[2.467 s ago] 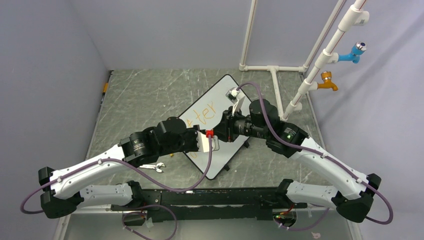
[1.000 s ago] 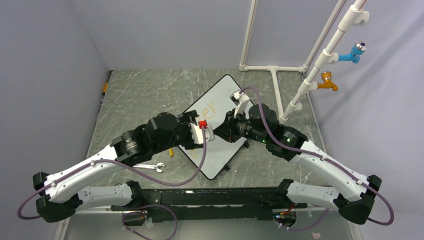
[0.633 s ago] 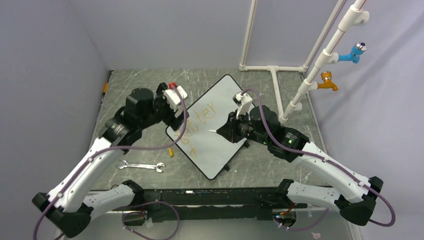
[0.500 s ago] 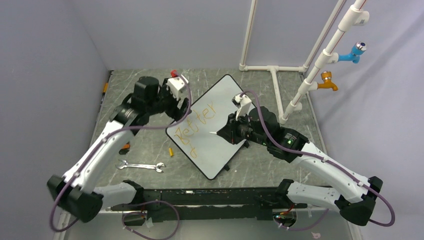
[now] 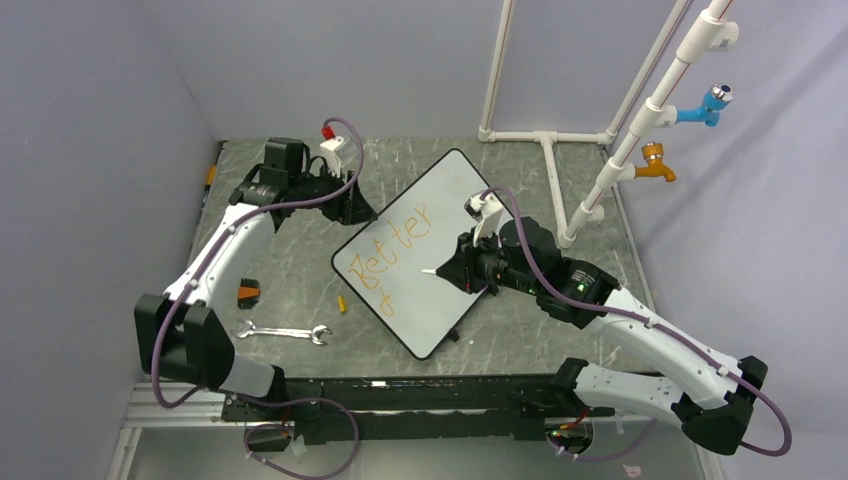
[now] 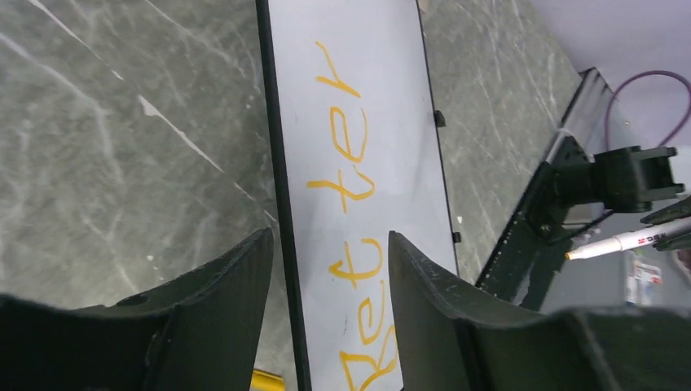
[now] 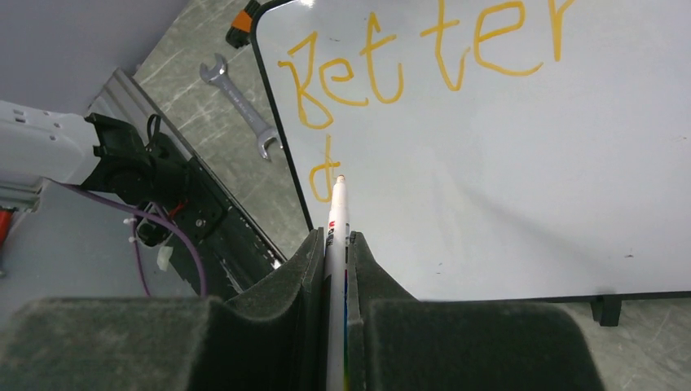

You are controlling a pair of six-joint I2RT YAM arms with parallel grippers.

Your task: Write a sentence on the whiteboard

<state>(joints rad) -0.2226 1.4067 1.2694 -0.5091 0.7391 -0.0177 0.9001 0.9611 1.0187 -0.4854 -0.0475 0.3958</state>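
Two arms in play, only one positioned to write. Far left: left hand (image 5: pixel 354 207) sits over the desk (image 5: pixel 270 250) at the far-left edge of the whiteboard (image 5: pixel 452 190), jaws spread, holding nothing. Its wrist view shows the board's frame running between the fingers; can't tell if they touch it.

Whiteboard stands tilted mid-desk, skewed, with its long axis running near-left to far-right. The sentence (image 5: pixel 396 246) so far reads "Better" along that axis, plus a lone "d" (image 7: pixel 324 176) starting line two at the near-left end.

Right of that: marker (image 7: pixel 336 218) clamped between the right hand (image 7: pixel 336 248) jaws, barrel in line with the fingers, tip aimed left at the board. In the wrist view the tip sits just beside the "d", on its right. Can't tell whether it touches the surface.

Judgement: the right hand is the one placed for the next stroke. The next letter belongs far-right of the "d", parallel to "Better", so travel should follow the board's long axis, not the desk edge.
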